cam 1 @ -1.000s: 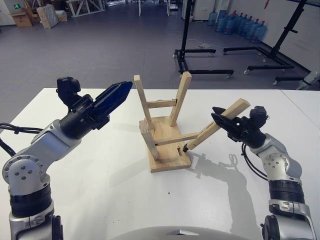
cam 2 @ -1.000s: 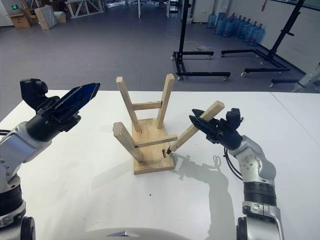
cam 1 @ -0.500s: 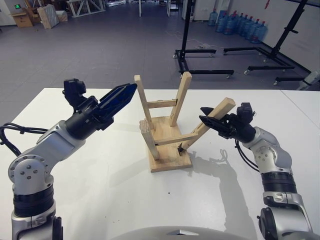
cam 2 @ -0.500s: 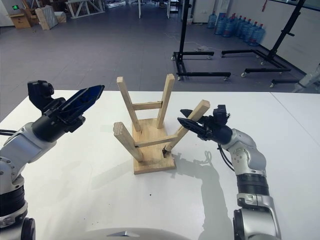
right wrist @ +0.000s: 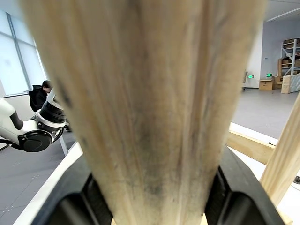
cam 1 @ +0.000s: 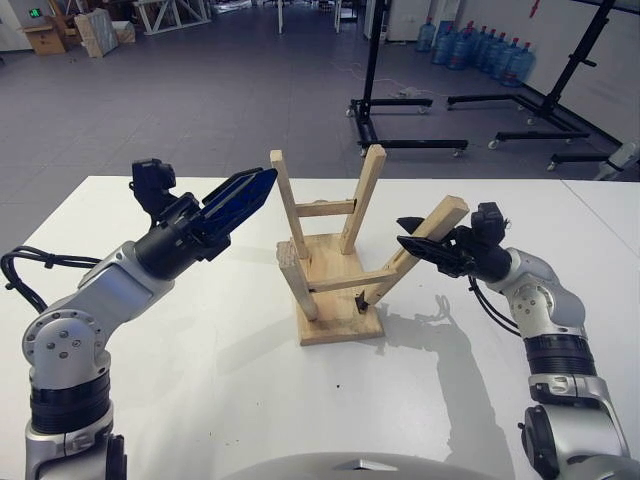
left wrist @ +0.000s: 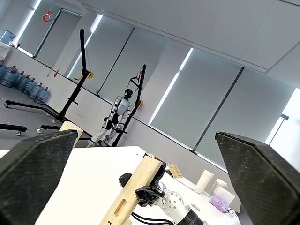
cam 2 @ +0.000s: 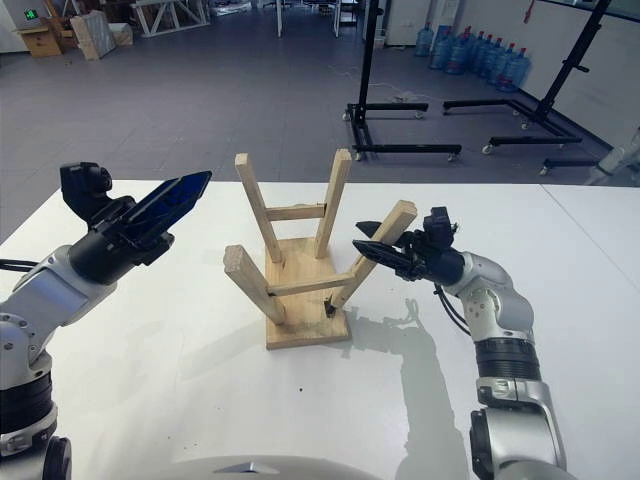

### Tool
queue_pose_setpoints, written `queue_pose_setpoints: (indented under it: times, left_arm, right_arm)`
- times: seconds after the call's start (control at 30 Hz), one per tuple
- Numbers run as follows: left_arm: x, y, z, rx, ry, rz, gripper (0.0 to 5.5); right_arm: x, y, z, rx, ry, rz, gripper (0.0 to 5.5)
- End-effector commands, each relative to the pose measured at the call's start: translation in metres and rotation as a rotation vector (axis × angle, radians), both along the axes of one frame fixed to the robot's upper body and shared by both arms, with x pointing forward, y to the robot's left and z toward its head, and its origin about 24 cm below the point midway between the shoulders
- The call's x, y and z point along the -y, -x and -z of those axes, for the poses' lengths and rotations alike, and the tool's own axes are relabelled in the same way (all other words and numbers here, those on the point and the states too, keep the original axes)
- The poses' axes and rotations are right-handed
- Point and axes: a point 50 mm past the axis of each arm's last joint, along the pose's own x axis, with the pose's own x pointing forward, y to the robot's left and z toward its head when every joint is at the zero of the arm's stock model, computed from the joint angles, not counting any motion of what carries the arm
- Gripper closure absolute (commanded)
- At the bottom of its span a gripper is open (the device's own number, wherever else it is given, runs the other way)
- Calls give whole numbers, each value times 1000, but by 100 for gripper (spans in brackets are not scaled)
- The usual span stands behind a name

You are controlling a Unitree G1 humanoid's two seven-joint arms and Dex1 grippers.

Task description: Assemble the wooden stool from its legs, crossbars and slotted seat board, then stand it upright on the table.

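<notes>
The stool lies upside down mid-table: its seat board (cam 1: pixel 345 322) flat on the white table (cam 1: pixel 200 340), two back legs (cam 1: pixel 363 195) joined by a crossbar (cam 1: pixel 322 208) and a short front-left leg (cam 1: pixel 298 280) pointing up. My right gripper (cam 1: pixel 428 246) is shut on the fourth wooden leg (cam 1: pixel 445 215), which tilts with its lower end (cam 1: pixel 366 297) at the seat's front-right corner, meeting a crossbar (cam 1: pixel 352 279). This wooden leg (right wrist: pixel 140 93) sits between my right fingers. My left gripper (cam 1: pixel 240 196) is open in the air, left of the stool, holding nothing; its fingers (left wrist: pixel 33 154) spread wide.
Black wheeled stands (cam 1: pixel 400 110) and water bottles (cam 1: pixel 480 50) sit on the floor beyond the table's far edge. Bare tabletop lies in front of the stool and to both sides.
My right gripper carried the tilted leg leftward toward the stool, its lower end now at the seat corner. My left arm barely moved, still open.
</notes>
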Motion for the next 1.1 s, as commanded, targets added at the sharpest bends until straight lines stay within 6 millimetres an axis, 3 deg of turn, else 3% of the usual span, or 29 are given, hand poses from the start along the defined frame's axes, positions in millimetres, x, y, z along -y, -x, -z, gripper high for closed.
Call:
queue_pose_setpoints:
  times: [0.03, 0.33, 1.1]
  left_arm:
    - [2, 1, 2, -4, -7, -2, 10]
    - [3, 0, 1, -1, 5, -5, 10]
    - [2, -2, 2, 9, 10, -22, 10]
  right_arm:
    - [-2, -2, 2, -14, 39, -26, 345]
    - [-16, 14, 18, -69, 40, -94, 345]
    - [-15, -1, 6, -41, 47, -42, 345]
